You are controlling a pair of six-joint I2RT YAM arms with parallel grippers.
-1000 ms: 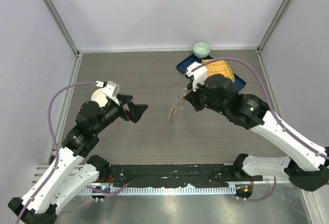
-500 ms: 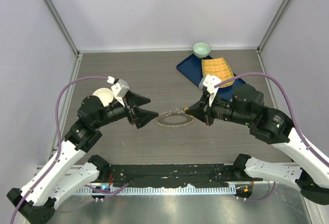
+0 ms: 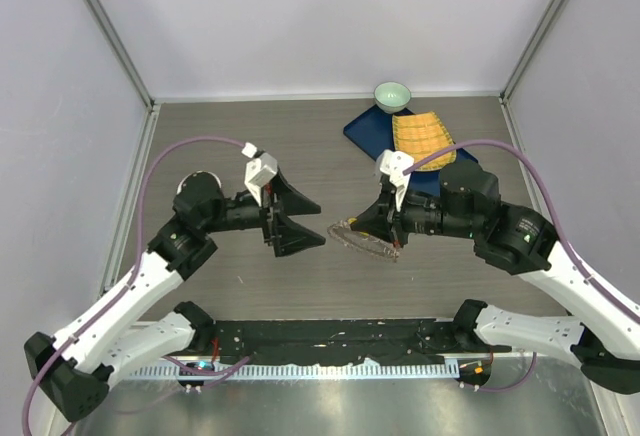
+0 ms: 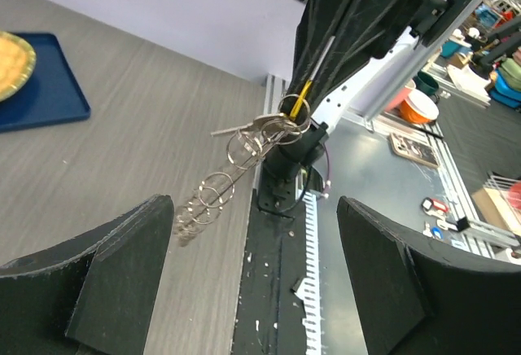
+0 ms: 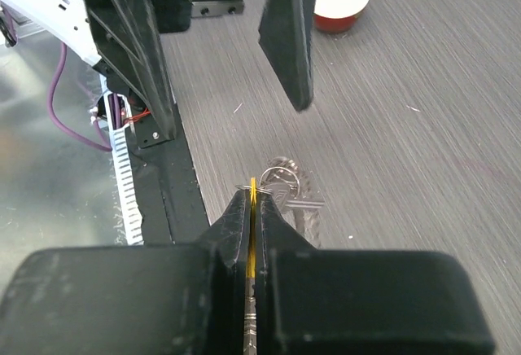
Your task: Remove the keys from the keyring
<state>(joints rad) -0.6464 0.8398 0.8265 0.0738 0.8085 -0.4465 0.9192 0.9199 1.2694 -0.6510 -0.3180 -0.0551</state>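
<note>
Our left end effector [image 3: 312, 222] has swung closer, fingers apart; the keyring [image 3: 362, 240], clamped in our right end effector [image 3: 388, 228], stretches leftward toward that gap.

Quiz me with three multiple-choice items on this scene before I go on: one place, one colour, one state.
1. Where is the green bowl?
A. at the far edge of the table, by the tray
B. between the arms
C. in the left jaws
2. What colour is the tray?
A. red
B. blue
C. white
3. How are the right jaws?
A. wide open
B. shut on the keyring
C. out of view
Answers: 1 A, the top view shows it there; 2 B, its bare corner is dark blue; 3 B, the right wrist view shows them pinched together on the ring.
</note>
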